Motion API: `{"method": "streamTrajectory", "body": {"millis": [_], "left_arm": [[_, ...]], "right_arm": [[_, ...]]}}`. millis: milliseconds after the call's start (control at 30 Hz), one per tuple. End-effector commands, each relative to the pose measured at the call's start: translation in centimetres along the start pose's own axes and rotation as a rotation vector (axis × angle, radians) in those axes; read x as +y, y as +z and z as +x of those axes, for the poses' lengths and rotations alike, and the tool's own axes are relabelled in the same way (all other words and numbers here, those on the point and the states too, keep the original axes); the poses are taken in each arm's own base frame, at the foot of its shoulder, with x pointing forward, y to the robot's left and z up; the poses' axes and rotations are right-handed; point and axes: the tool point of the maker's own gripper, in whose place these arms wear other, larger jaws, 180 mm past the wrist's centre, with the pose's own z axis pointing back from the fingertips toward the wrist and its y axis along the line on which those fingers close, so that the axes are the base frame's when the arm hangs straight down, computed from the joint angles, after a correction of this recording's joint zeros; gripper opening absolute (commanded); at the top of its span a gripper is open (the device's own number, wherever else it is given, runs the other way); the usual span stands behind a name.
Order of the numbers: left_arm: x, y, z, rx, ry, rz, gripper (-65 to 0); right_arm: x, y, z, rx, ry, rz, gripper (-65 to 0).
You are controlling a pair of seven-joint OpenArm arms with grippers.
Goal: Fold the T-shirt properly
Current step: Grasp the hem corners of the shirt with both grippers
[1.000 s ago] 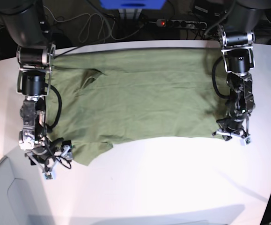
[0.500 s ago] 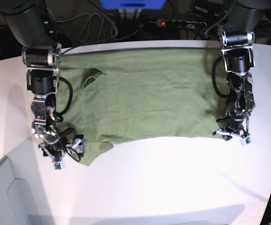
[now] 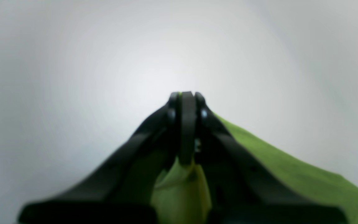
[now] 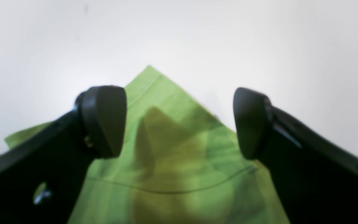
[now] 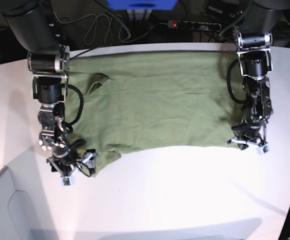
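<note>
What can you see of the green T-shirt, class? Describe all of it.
The T-shirt is plain olive-green, soft-looking cloth, spread flat and slightly wrinkled across the far half of the white table. One sleeve points toward the near edge, showing a stitched hem; a small fold sits near its collar end. The left pincer is shut on its hem corner. The open right pincer straddles the sleeve without gripping it.

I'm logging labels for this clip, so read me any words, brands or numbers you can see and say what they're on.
None can be read.
T-shirt: plain green, no print showing.
Power strip behind the table: any marking is too small to read.
Both wrist views: blurred, no text.
</note>
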Motion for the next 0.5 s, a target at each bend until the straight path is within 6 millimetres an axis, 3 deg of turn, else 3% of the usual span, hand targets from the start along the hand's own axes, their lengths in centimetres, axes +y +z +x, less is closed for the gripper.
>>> {"method": "streamTrajectory", "body": {"millis": [0,133,200,467], "left_arm": [[0.3,0.1,-0.1,0.024,-0.010,0.010,-65.0],[0.7,0.2,-0.9,0.040,-0.012,0.017,-65.0],[0.8,0.3,-1.1,0.043,-0.013,0.018,-65.0],[1.0,0.4,-1.6,0.051,-0.014,0.022,-65.0]], "right_arm": [[0.1,0.0,2.9,-0.072,0.003,0.007,-13.0],[0.5,-0.4,1.5,-0.039,-0.010,0.014,-17.3],[0.5,-0.8,0.2,-0.003,-0.028,0.017,-22.7],[0.2,-1.1,-0.4,-0.015,-0.047,0.016,-43.2]]}}
